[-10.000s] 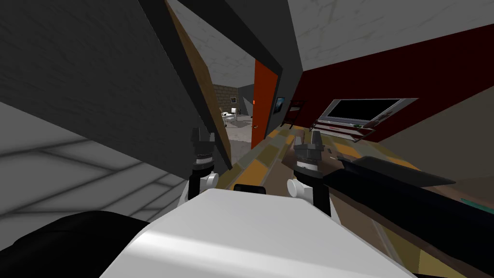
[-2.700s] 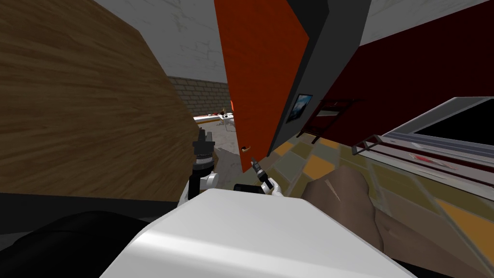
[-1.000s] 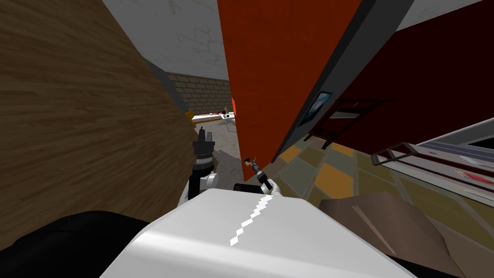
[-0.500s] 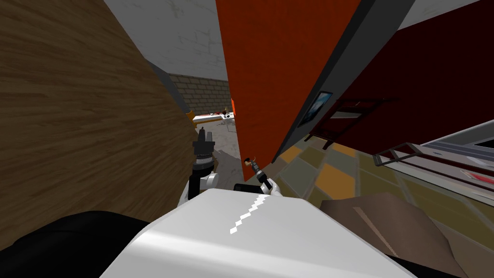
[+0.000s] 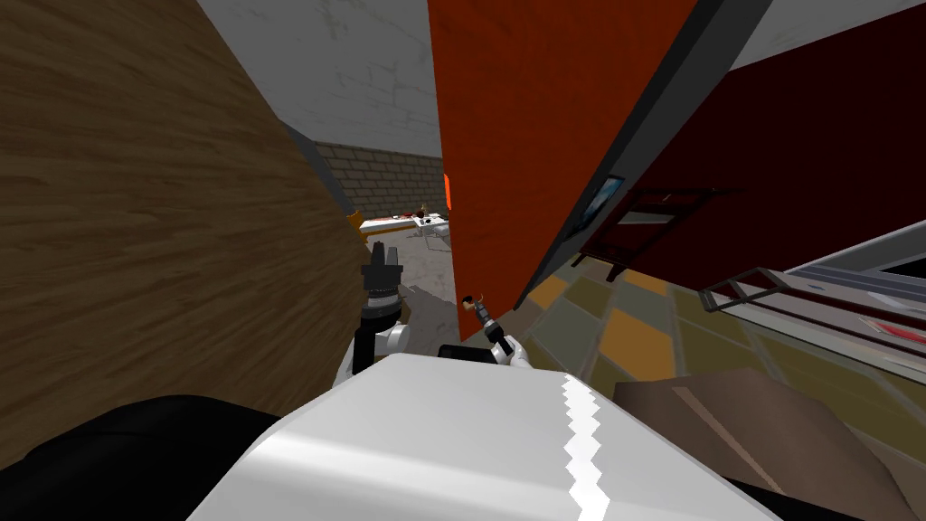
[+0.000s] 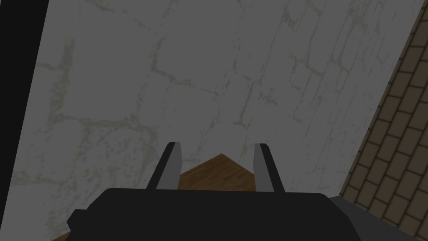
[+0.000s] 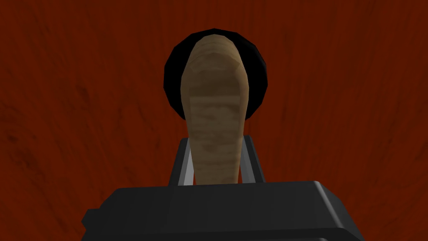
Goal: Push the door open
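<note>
Left hand (image 6: 217, 146) spread, right (image 7: 216, 140) apparently clamped.

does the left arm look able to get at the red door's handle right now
Probably not: the right gripper is shut on the handle of the red door, covering its sides. The left gripper, open, points upward beside the wooden door, apart from the handle.

The door (image 5: 506, 136) is rendered orange-red w/ faint dark grain. Its handle (image 7: 214, 108) is coloured tan w/ pale banding, backed by a black round plate (image 7: 257, 83). The panel (image 5: 136, 226) at left is drawn in brown wood grain. The floor (image 5: 624, 330) is tiled in orange, olive & grey patches. The rt wall (image 5: 814, 136) is dark maroon, the far wall (image 5: 389, 176) grey-brown brick.
</note>
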